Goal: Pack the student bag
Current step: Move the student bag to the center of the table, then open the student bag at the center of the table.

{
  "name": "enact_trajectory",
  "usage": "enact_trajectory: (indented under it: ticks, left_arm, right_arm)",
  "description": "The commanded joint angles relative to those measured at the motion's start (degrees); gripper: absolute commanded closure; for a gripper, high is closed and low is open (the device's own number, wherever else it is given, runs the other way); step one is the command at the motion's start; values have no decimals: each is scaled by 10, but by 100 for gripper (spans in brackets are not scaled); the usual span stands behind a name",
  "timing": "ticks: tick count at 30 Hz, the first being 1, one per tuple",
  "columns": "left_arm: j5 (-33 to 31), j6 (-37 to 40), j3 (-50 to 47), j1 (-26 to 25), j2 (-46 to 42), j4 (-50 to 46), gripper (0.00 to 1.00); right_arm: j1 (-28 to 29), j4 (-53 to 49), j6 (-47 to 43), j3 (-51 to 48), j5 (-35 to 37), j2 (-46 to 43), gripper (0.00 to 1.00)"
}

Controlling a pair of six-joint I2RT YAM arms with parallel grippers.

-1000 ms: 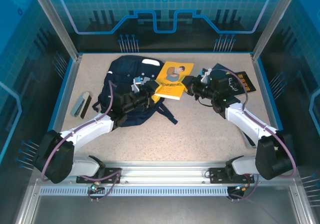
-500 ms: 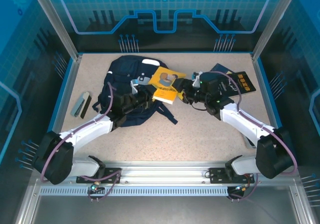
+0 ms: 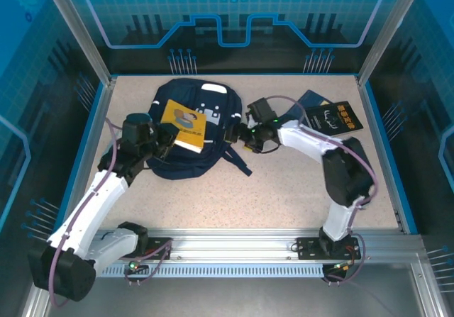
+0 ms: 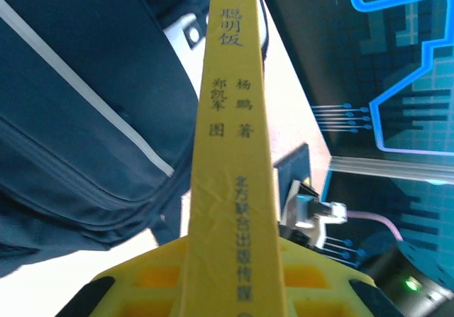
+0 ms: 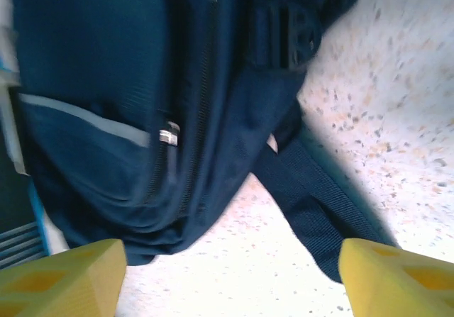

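**Book gripped over bag**

Top: student bag (image 3: pixel 206 157) lies near the worktop's far edge, left of centre. Left gripper (image 3: pixel 167 134) holds yellow book (image 3: pixel 186 124) over it.
Left wrist: fingers (image 4: pixel 156 278) clamp the book's spine.
Right wrist: right gripper (image 5: pixel 230 281) has its jaws spread wide and empty, beside the bag's edge.

yellow book (image 4: pixel 237 154), spine printed in Chinese, 聪明饭, 杨鹏 著, 郑凯军 图, 北方联合出版传媒

The bag (image 3: pixel 204 154), navy fabric with a thin white stripe and white patches at its far end, lies flat left of centre, dark straps trailing to the near right.
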Motion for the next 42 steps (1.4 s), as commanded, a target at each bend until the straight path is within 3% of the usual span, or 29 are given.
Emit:
enact_trajectory:
  ticks: [1,6,11,15,21,25,30,32,38,42]
  left_arm:
    - [-8,75,34,20,-23,-63,98]
    - [7,80,34,33,-26,-69,98]
    - [19,78,27,39,-26,-65,98]
    - [22,83,26,44,-26,-68,98]
    - [27,99,21,50,-30,-89,98]
    - [28,111,15,54,-42,-115,98]
    - [14,130,13,67,-65,-164,98]
    - [4,140,15,75,-73,-185,98]
    - [-8,153,9,104,-86,-223,97]
    - [-3,154,6,117,-88,-226,97]
  right_arm:
    - [26,-14,-11,70,-12,60,31]
    - [27,17,10,116,-21,135,40]
    - [20,10,17,142,-12,173,64]
    - [4,-8,17,115,44,156,84]
    - [-43,4,36,-30,132,60,91]
    - [-68,5,16,-108,162,-11,87]
    - [-60,-85,-127,-75,171,-64,45]
    - [-40,-124,-189,-51,200,-83,38]
    - [63,-209,-408,19,182,-96,35]
    - [123,-243,-468,76,172,-50,37]
